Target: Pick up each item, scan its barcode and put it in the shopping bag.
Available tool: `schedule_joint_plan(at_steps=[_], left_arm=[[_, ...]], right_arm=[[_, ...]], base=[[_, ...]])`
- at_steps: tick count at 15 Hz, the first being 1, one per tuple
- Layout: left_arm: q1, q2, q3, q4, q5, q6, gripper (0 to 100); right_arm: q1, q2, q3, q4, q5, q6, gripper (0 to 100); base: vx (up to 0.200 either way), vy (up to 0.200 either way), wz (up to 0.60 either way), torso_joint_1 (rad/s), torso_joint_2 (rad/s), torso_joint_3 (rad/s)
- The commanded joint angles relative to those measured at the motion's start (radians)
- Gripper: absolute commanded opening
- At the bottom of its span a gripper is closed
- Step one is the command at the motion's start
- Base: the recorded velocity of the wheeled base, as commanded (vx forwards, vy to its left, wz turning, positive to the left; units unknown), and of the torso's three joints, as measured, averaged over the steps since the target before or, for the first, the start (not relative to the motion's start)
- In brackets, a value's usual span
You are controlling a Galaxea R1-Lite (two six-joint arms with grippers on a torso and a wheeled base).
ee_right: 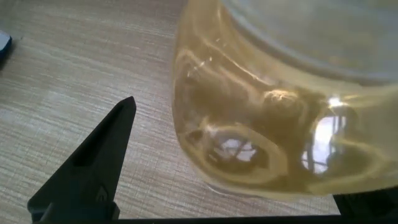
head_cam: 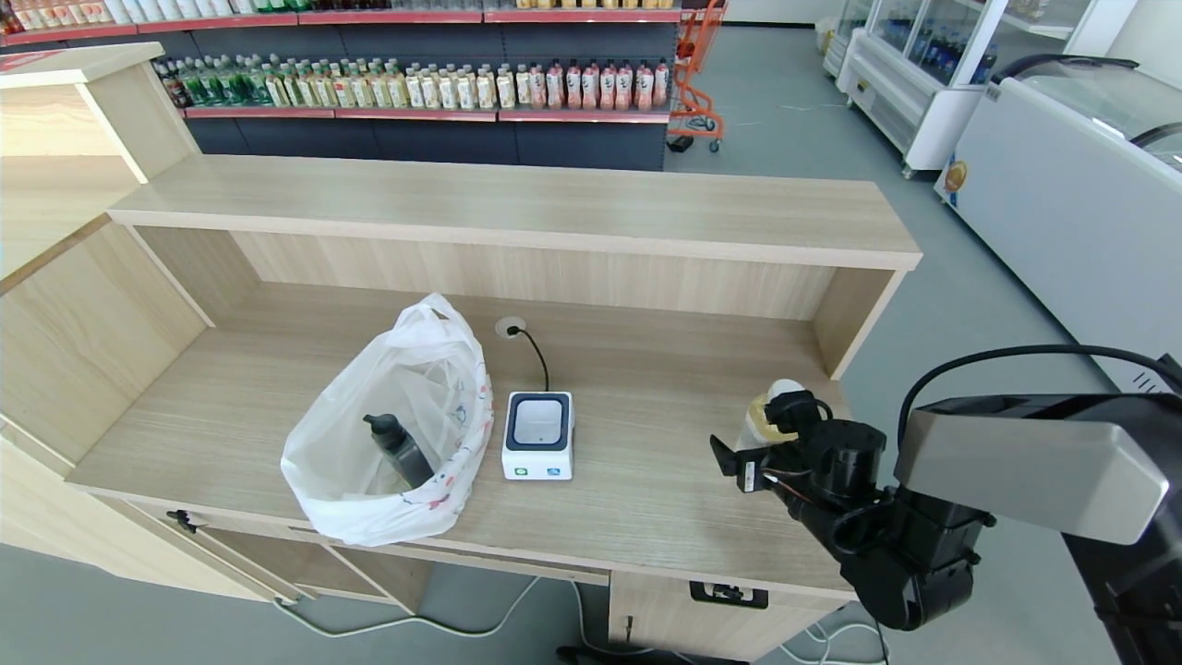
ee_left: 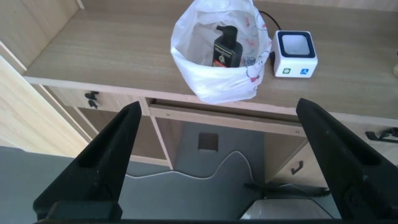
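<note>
A jar (head_cam: 755, 420) (ee_right: 280, 93) with a white lid and yellowish contents stands on the wooden counter (head_cam: 646, 434) near its right end. My right gripper (head_cam: 765, 441) (ee_right: 242, 155) is open around it, and one finger (ee_right: 93, 168) shows a gap to the glass. The white scanner (head_cam: 537, 434) (ee_left: 296, 53) sits mid-counter. To its left stands the white shopping bag (head_cam: 323, 462) (ee_left: 211, 84), open, with a black pump bottle (head_cam: 399, 450) (ee_left: 225, 48) inside. My left gripper (ee_left: 217, 162) hangs open off the counter's front, higher than its edge.
A raised shelf (head_cam: 517, 208) and side walls enclose the counter at the back, left and right. The scanner cable runs to a hole (head_cam: 510, 327) behind it. Drawers (ee_left: 217, 115) sit under the front edge. A chest freezer (head_cam: 1062, 185) stands on the right.
</note>
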Motion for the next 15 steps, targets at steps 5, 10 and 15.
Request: schedule_joint_plan(at_steps=[5,10,15], left_arm=[[0.000,0.001,0.000,-0.002,0.000,0.000,100],[0.000,0.001,0.000,-0.002,0.000,0.000,100],[0.000,0.001,0.000,0.000,0.000,0.000,100]], right_arm=[[-0.050,0.020,-0.002,-0.014,0.063,-0.038,0],[-0.050,0.014,0.001,-0.020,0.066,-0.116,0],[-0.097,-0.258,0.080,0.074,0.175,0.005,0]], base=[[0.000,0.000,0.00,0.000,0.00,0.000],[0.000,0.000,0.00,0.000,0.00,0.000],[0.000,0.000,0.00,0.000,0.00,0.000]])
